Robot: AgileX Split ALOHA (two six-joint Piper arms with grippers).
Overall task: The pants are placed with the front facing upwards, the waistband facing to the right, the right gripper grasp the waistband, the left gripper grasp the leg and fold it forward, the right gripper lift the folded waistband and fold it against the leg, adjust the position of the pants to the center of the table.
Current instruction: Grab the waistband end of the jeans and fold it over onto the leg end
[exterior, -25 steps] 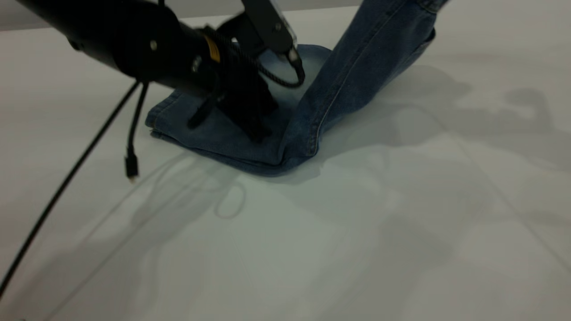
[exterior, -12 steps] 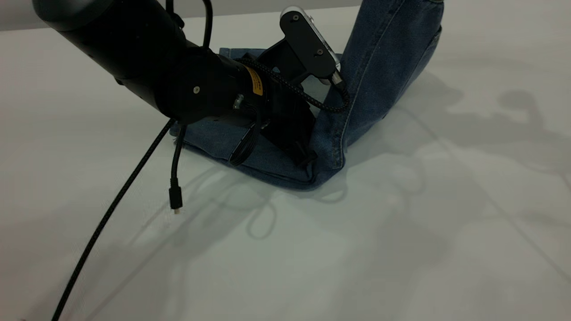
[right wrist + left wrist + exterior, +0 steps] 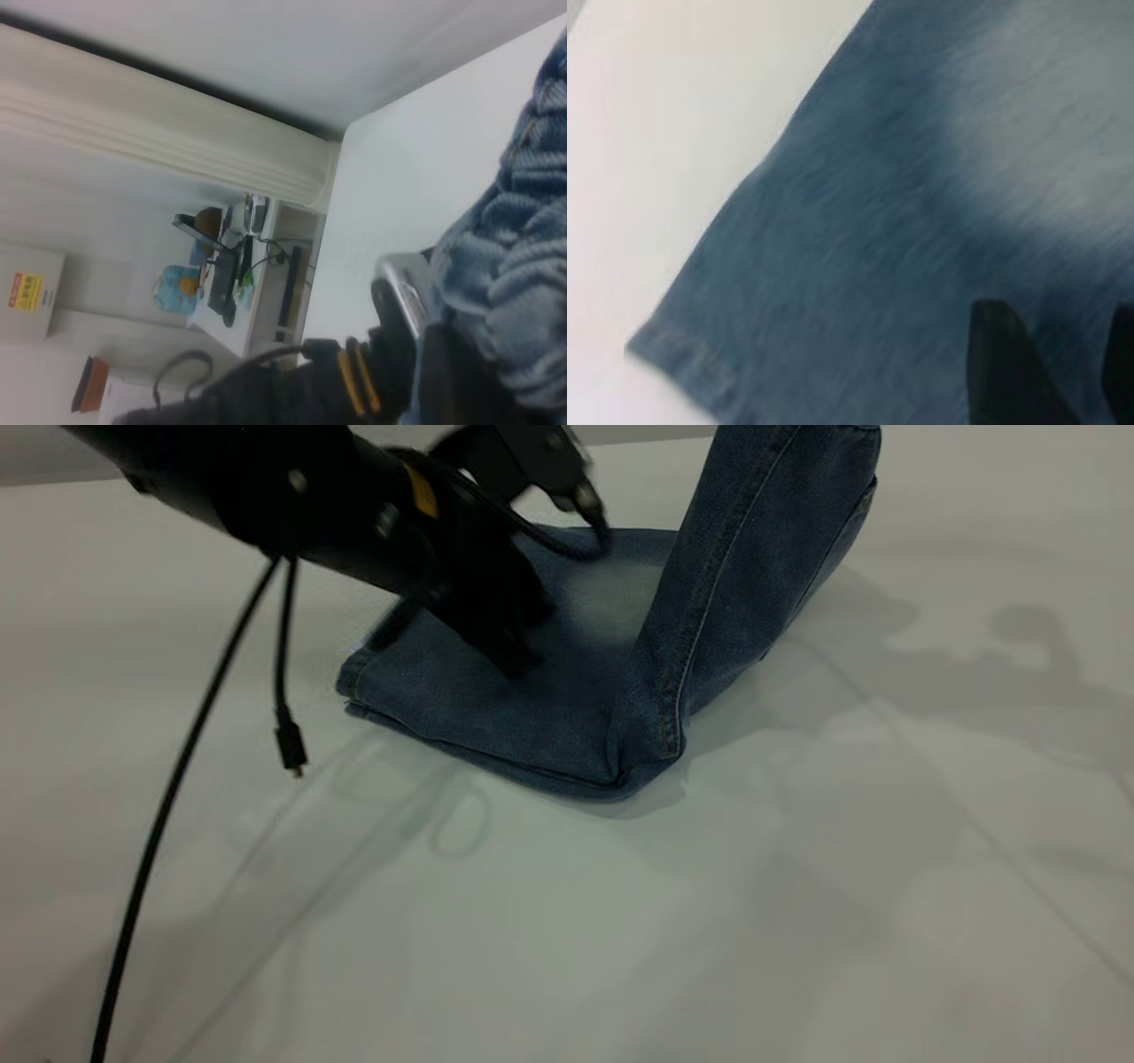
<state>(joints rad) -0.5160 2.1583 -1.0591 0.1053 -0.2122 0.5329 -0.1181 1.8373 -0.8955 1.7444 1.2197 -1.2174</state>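
Observation:
The blue denim pants (image 3: 532, 691) lie folded on the white table (image 3: 709, 921). Their right part rises steeply and leaves the exterior view at the top (image 3: 780, 505). My left gripper (image 3: 514, 657) hangs just over the flat leg part near the pale faded patch (image 3: 611, 593). In the left wrist view its two dark fingers (image 3: 1001, 372) stand apart over bare denim, open and holding nothing. The right gripper is outside the exterior view. In the right wrist view the puckered waistband (image 3: 532, 266) fills the space at my right gripper (image 3: 461, 372), which is shut on it.
A loose black cable with a plug (image 3: 289, 748) dangles from the left arm (image 3: 292, 496) over the table, left of the pants. Bare tabletop spreads in front and to the right. Shelves with equipment (image 3: 230, 274) stand beyond the table's edge.
The left arm reached to the fold half a second ago and has since drawn back left and up. The pants slid to the right earlier; the lifted part now holds still.

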